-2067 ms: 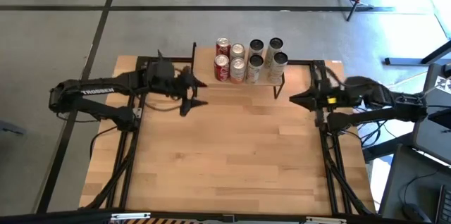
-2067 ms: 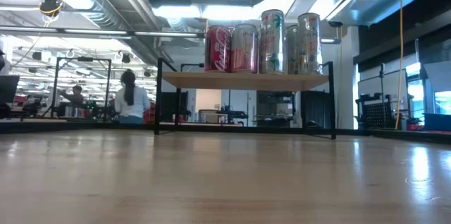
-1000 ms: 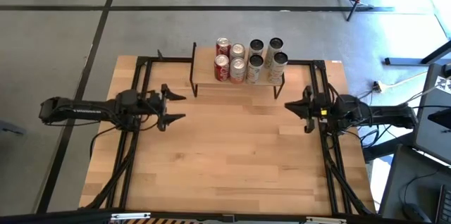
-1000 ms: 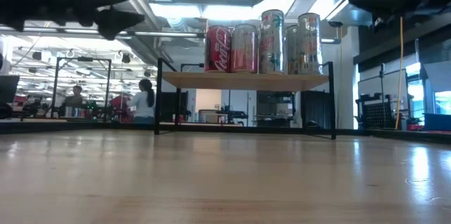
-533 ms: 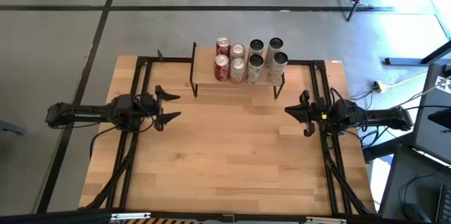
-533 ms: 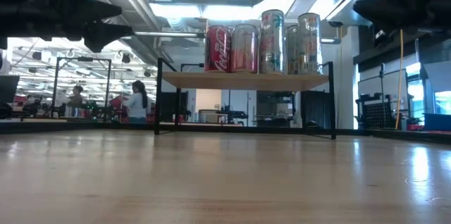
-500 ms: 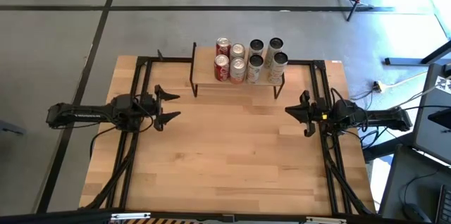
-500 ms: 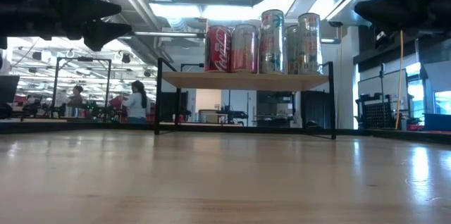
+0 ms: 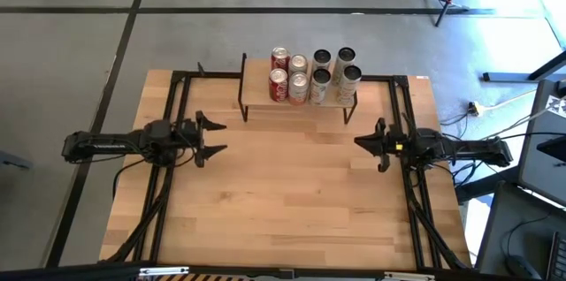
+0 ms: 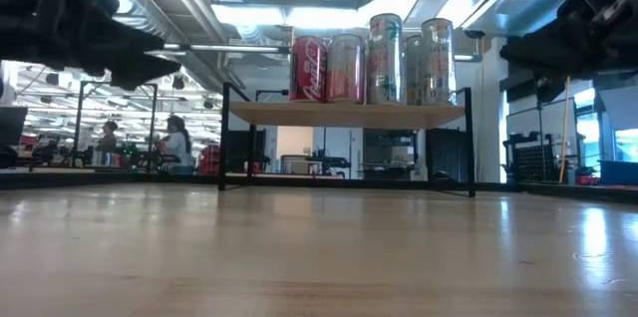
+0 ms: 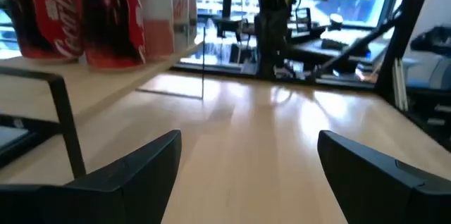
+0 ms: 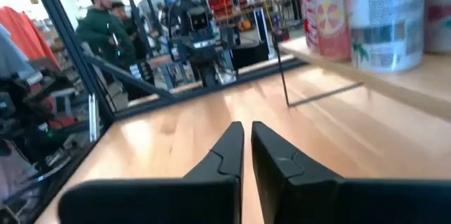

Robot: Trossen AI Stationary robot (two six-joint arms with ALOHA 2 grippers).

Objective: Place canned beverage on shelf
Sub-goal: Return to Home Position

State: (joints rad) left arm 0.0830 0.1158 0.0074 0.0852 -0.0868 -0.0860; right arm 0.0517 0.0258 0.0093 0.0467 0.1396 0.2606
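- Left arm (image 9: 106, 144) was held up above the table (image 9: 283, 201), reaching in across its left edge, pointing in toward the middle.
- left gripper (image 9: 215, 137) hung above the bare wood, well short of the shelf. Its fingers (image 11: 134, 171) were spread wide with nothing between them.
- Low view: left gripper (image 10: 120, 43) showed as a dark shape up at the top left, clear of the tabletop.
- People (image 10: 176, 145) stood far back in the room, behind the table.
- Shelf (image 9: 256, 87) stood at the far edge of the table, centred between the two arms, with its board on thin black legs.
- Eight cans stood upright on the shelf in two rows, packed toward its right end. The left end of the board was bare.
- Leftmost pair were red soda cans (image 9: 279, 84), one behind the other and touching or nearly so.
- Next pair were pale pink cans (image 9: 299, 87), just beside the red ones.
- Last four were tall cans (image 9: 321, 82), pale with dark tops, filling the right end.
- Low view: the front row on the shelf (image 10: 344, 115) read red, pink, tall, tall, with the tall cans' tops higher than the others.
- right gripper (image 9: 361, 143) hung over the right part of the table, apart from the shelf and pointing inward.
- Its fingers (image 12: 222, 157) were pressed nearly together with only a thin slit, and held nothing.
- Right arm (image 9: 469, 150) stretched out past the right table edge.
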